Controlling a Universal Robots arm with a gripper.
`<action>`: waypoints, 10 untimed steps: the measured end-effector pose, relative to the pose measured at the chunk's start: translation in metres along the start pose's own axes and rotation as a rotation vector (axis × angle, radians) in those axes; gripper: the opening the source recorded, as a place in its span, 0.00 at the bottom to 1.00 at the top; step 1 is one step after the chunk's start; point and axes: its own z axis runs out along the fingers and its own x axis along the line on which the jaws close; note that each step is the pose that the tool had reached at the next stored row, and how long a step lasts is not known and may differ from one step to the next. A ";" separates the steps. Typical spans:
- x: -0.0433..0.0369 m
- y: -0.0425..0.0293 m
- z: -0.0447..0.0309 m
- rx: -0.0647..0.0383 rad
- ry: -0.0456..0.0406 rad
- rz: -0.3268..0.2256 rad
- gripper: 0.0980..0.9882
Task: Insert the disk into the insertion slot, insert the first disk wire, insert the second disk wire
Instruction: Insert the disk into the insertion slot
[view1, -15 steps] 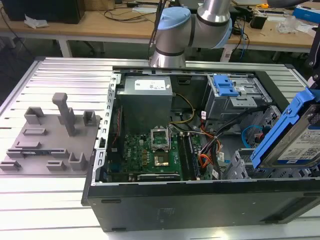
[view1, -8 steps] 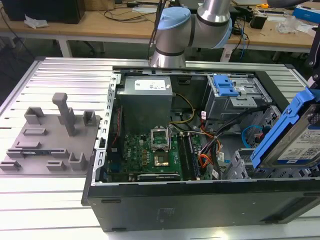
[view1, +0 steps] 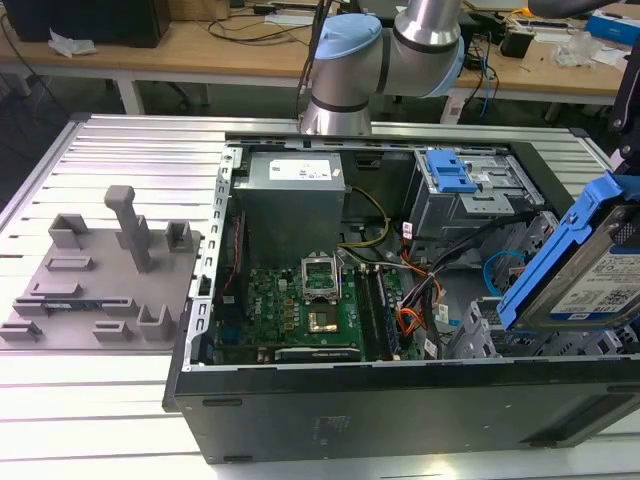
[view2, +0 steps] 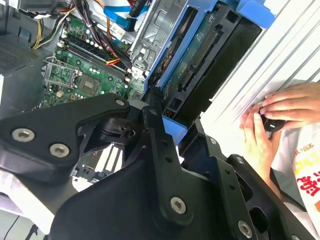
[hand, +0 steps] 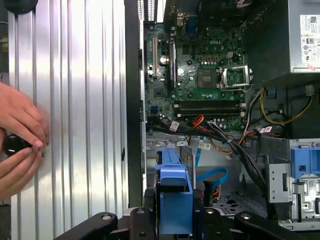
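The disk (view1: 585, 270), a silver drive with a white label in a bright blue carrier, hangs tilted over the case's right end in the exterior view. My gripper (hand: 175, 222) is shut on its blue carrier (hand: 175, 195); the second wrist view shows the gripper (view2: 162, 107) clamping the disk (view2: 200, 60) edge-on. Below the disk lies the insertion slot (view1: 490, 335), a grey perforated bay. The first disk wire (hand: 207, 137), an orange and black bundle, runs loose beside the motherboard. The second disk wire (hand: 212, 177), a glossy blue loop, sits just inside the bay.
A larger grey cage with a blue latch (view1: 452, 172) stands behind the slot. The motherboard (view1: 300, 305) and power supply (view1: 292, 200) fill only part of the case. A person's hands (hand: 20, 137) hold a small black object on the ribbed table beside the case. A grey fixture (view1: 100, 275) sits at the exterior view's left.
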 end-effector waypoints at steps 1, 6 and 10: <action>0.0000 0.0000 0.0000 0.000 0.0001 0.000 0.30; 0.0000 0.0048 0.0004 0.025 -0.0005 0.002 0.30; 0.0001 0.0080 0.0015 0.025 -0.0132 0.014 0.30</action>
